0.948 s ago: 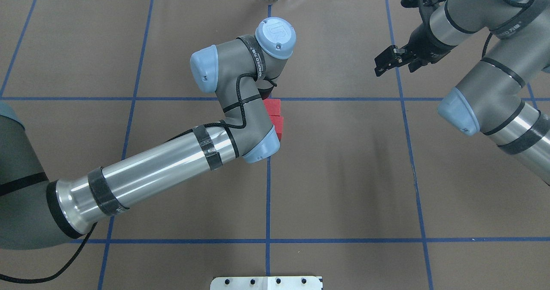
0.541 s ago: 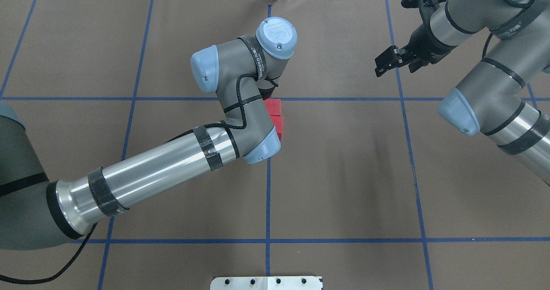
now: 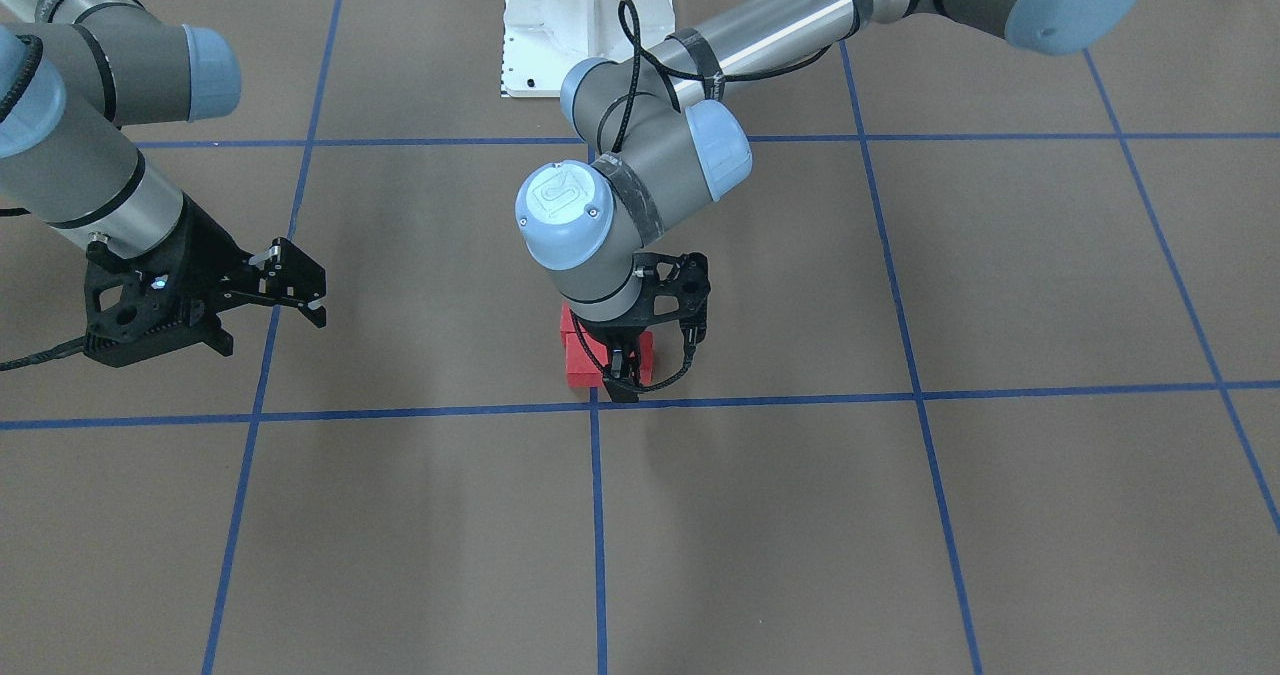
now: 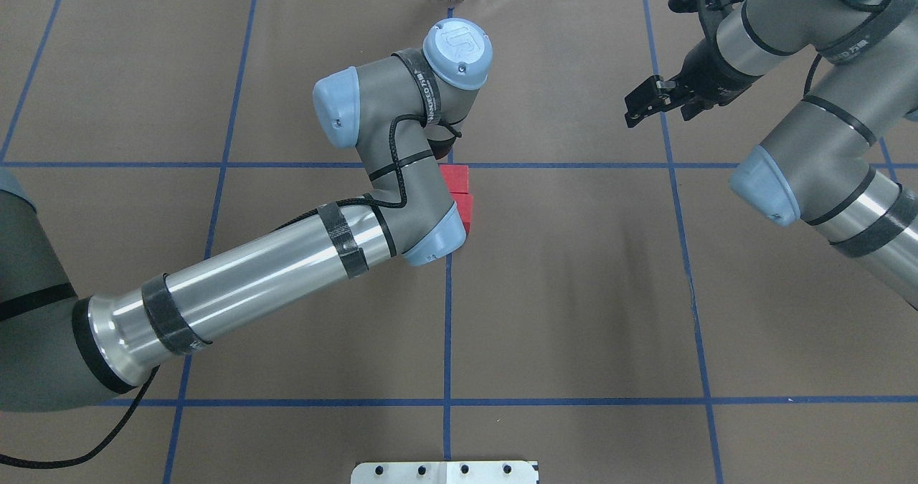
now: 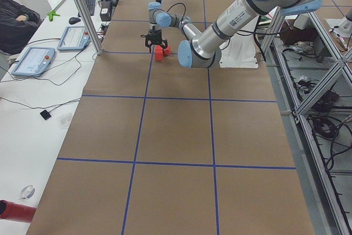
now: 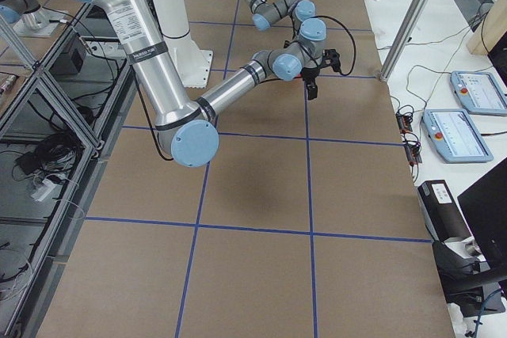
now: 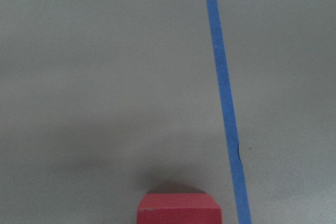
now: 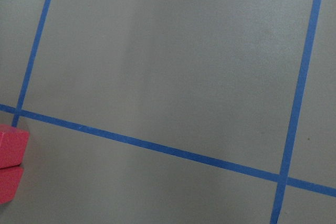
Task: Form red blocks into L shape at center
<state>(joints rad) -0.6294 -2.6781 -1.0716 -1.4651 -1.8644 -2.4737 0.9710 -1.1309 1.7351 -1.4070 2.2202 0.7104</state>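
Observation:
Three red blocks lie together next to the centre grid crossing. In the front view, two (image 3: 578, 367) (image 3: 568, 320) form a short column and the third (image 3: 646, 355) sits beside the nearer one. The overhead view shows two (image 4: 455, 179) (image 4: 465, 211); the left wrist hides the third. My left gripper (image 3: 622, 380) points straight down over the third block, one finger in front of it. It is open and does not grip. The left wrist view shows that block (image 7: 178, 209) at its bottom edge. My right gripper (image 4: 638, 104) is open and empty, far to the right.
Brown paper with a blue tape grid (image 4: 447, 326) covers the table. The left forearm (image 4: 251, 290) crosses the left half. The white base plate (image 4: 445, 472) sits at the near edge. The right wrist view shows two blocks (image 8: 10, 148) at its left edge.
The left wrist and elbow have shifted slightly toward the far side and seem a little higher. The two blocks visible from overhead have not moved. The right arm is still.

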